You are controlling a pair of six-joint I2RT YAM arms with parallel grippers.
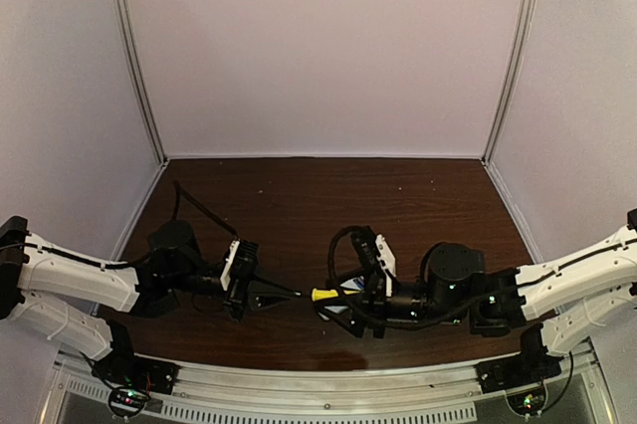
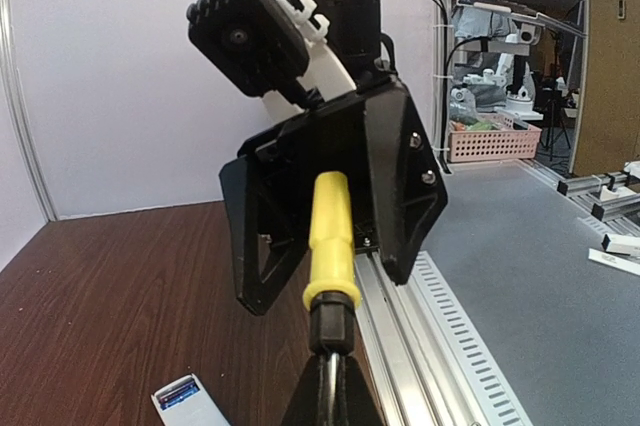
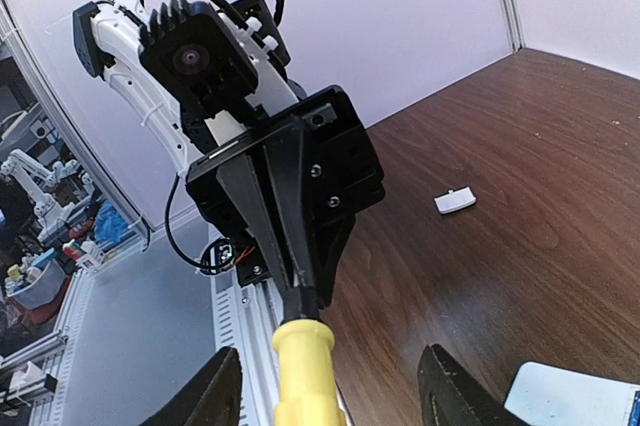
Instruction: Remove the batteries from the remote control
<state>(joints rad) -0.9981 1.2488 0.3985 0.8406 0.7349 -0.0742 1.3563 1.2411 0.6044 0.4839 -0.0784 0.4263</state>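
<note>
- Claw on your left arm (image 3: 303,291): clenched on the dark shaft end of the yellow-handled screwdriver (image 2: 330,236). It holds the tool off the tabletop (image 3: 520,126) with the handle pointing at your other arm.
- Claw on your right arm (image 3: 328,371): released. Its two fingers (image 3: 215,391) stand either side of the yellow handle, and its own wrist view shows a gap on each side.
- From above, you see the two claws facing each other tip to tip near the front edge of the tabletop, with the screwdriver bridging them.
- The remote control (image 2: 185,404) lies flat on the tabletop beneath the right claw, and neither claw touches it.
- One end of the remote is open, and a blue battery (image 2: 180,392) shows inside that open end. You cannot tell from these views whether a second one sits beside it.
- A small white cover piece (image 3: 455,201) lies on the bare wood, well apart from the remote.
</note>
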